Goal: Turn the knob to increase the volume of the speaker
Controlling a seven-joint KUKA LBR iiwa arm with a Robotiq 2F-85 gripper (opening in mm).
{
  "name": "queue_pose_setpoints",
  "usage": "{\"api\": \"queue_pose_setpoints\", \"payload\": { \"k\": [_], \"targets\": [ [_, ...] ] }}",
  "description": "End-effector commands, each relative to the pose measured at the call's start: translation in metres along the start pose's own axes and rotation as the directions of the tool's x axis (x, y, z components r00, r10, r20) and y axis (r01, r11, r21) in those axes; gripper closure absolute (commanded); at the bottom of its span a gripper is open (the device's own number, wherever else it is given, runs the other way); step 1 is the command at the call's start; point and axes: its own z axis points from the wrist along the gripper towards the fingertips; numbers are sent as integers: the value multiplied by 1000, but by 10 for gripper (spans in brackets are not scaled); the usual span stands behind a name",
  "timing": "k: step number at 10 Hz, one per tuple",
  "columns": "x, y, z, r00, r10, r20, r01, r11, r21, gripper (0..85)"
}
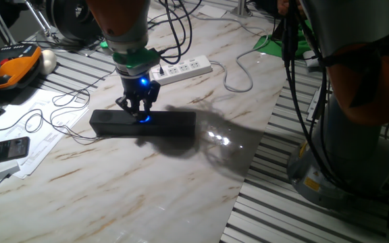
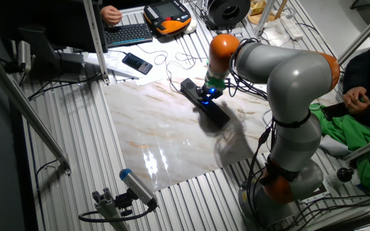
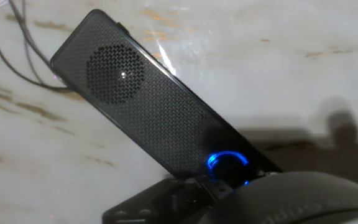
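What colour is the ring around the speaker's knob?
Glowing blue, around the knob on the black speaker; clearest in the hand view.

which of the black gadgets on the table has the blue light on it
The speaker, the long black bar under the gripper; its knob glows blue at mid-length. The flat black phone at the table's edge shows no light.

One fixed view sits low beside the marble table [image 1: 181, 169], fairly near; the other fixed view looks down from high, farther off, seemingly from a neighbouring side. Both share the speaker [image 1: 142, 123], which the hand view frames very close from above
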Motion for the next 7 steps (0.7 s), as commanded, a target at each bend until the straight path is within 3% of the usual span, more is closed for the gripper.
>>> {"api": "queue_pose_setpoints", "payload": {
  "k": [1, 5, 7],
  "targets": [
    [0, 0, 0, 1000, 10, 0, -10, 1000, 2, 680],
    [1, 0, 0, 995, 104, 8, -104, 995, -3, 680],
    [1, 0, 0, 984, 176, 1, -176, 984, -24, 680]
  ]
}}
